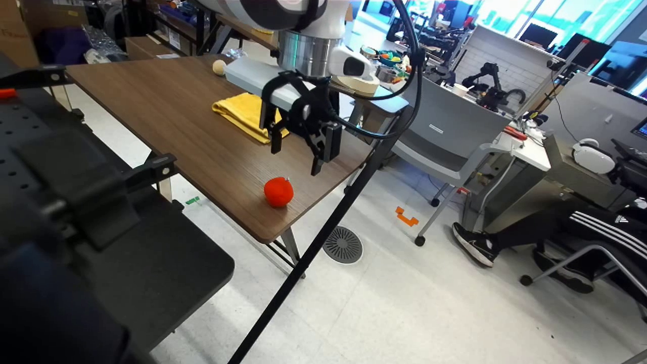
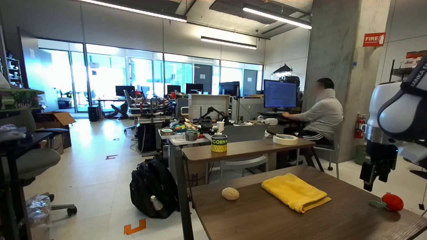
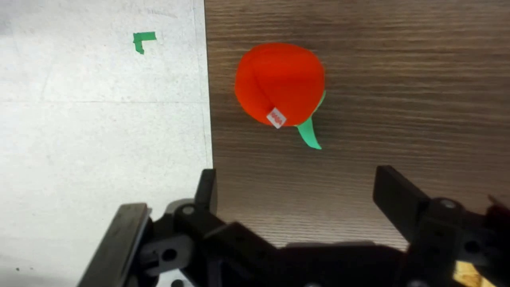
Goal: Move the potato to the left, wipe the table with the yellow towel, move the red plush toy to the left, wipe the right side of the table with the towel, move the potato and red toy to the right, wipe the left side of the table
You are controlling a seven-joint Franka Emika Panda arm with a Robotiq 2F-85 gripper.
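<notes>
Our claw (image 3: 297,189) hangs spread wide above the table (image 1: 194,136), with nothing in its grasp. We take that wide stance to be room for the red toy (image 3: 279,81), which in the wrist view lies at twelve o'clock from the gap, beyond the tips and untouched. Its green stem (image 3: 308,133) points to five o'clock, so we would expect the round body to give the better hold. The table's edge runs near the toy at nine o'clock, with floor (image 3: 99,127) past it; a nudge that way could roll the toy off, we think, so coming straight down over it seems wiser than sliding in.

In an exterior view, the folded yellow towel (image 2: 295,191) lies flat, with the toy at three o'clock from it and the potato (image 2: 230,194) at nine. Set well apart, with the towel between them, they leave it handy for wiping either half, in our judgement. We guess that shifting the toy comes next, since the claw seems nearest to it, while towel and potato rest loose on the wood.
</notes>
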